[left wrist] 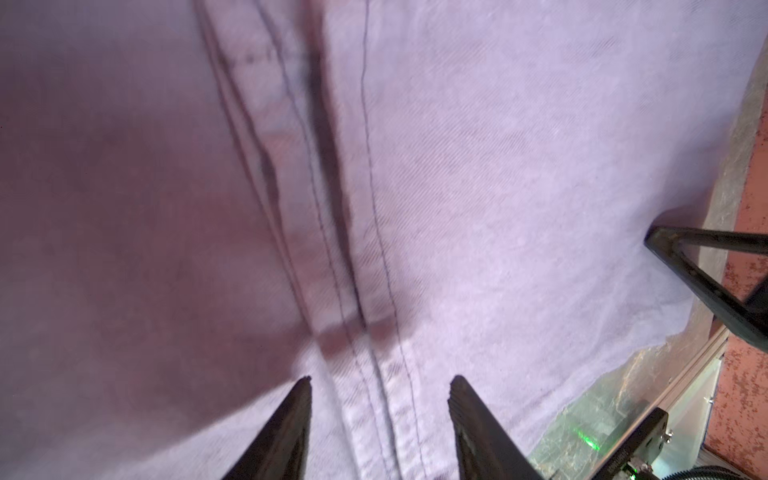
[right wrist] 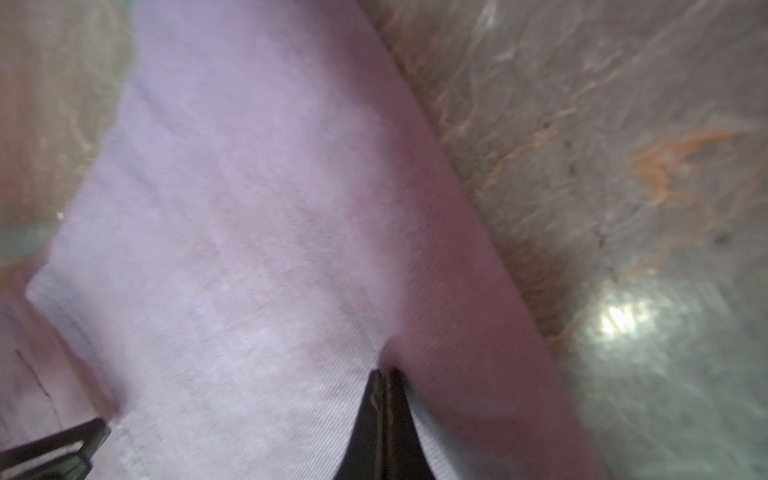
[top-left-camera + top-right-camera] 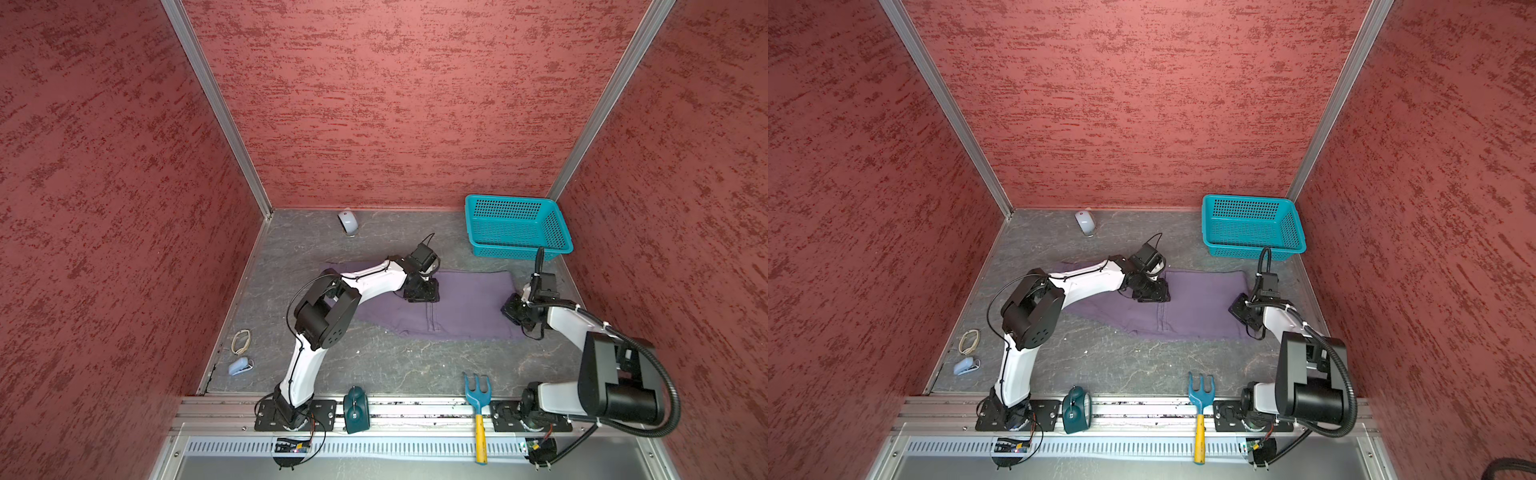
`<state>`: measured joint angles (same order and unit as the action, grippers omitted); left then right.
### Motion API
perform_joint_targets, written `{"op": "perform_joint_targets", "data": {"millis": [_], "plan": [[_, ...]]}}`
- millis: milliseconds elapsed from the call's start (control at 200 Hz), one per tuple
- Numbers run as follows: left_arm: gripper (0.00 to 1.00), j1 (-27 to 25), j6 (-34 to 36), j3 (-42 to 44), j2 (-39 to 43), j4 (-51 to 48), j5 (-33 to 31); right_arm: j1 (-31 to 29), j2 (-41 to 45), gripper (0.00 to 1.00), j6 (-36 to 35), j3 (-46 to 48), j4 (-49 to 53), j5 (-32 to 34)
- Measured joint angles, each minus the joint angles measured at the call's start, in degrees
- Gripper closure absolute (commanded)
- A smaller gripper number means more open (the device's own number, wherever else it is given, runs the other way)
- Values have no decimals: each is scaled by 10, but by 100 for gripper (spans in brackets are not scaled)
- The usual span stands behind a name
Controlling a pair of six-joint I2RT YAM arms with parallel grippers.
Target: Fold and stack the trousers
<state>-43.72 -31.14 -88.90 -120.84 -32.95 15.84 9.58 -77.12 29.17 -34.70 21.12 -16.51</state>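
Observation:
The purple-grey trousers (image 3: 469, 307) (image 3: 1200, 307) lie spread flat on the grey table in both top views. My left gripper (image 3: 423, 296) (image 3: 1152, 296) points down onto their middle. In the left wrist view its jaws (image 1: 381, 380) stand open, with a stitched seam (image 1: 332, 208) running between the tips, which rest on the cloth (image 1: 498, 166). My right gripper (image 3: 510, 309) (image 3: 1236, 309) sits at the trousers' right edge. In the right wrist view it (image 2: 384, 372) is shut, the cloth (image 2: 249, 208) puckering at its tips.
A teal basket (image 3: 519, 249) stands at the back right, close behind the right arm. A white mouse (image 3: 347, 222) lies at the back. A rubber band (image 3: 241, 340) and a small blue stapler (image 3: 240, 366) lie front left. A teal clock (image 3: 356, 409) and a blue rake (image 3: 478, 399) rest on the front rail.

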Motion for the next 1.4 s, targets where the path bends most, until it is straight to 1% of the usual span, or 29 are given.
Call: {"op": "perform_joint_targets", "data": {"millis": [120,271,401,511,656,761,987,1182,1403], "plan": [[53,0,-3,-3,-18,0,-3,0,44,100,0,-7,13,0],[54,0,-9,-8,-19,-3,-10,0,88,100,5,-26,26,0],[66,0,-16,-9,-20,-9,-17,0,113,100,9,-39,34,0],[68,0,-20,-17,-26,-16,-18,0,125,100,13,-43,42,1],[82,-1,-31,-34,-35,-26,-21,0,136,100,18,-43,52,5],[84,-1,-33,-49,-41,-36,-24,0,141,100,21,-43,53,8],[100,-2,-40,-78,-42,-53,-29,0,144,100,23,-42,53,12],[100,-4,-43,-84,-42,-66,-34,0,150,100,23,-42,53,17],[100,-4,-58,-97,-28,-117,-43,1,153,100,19,-35,53,28]]}}
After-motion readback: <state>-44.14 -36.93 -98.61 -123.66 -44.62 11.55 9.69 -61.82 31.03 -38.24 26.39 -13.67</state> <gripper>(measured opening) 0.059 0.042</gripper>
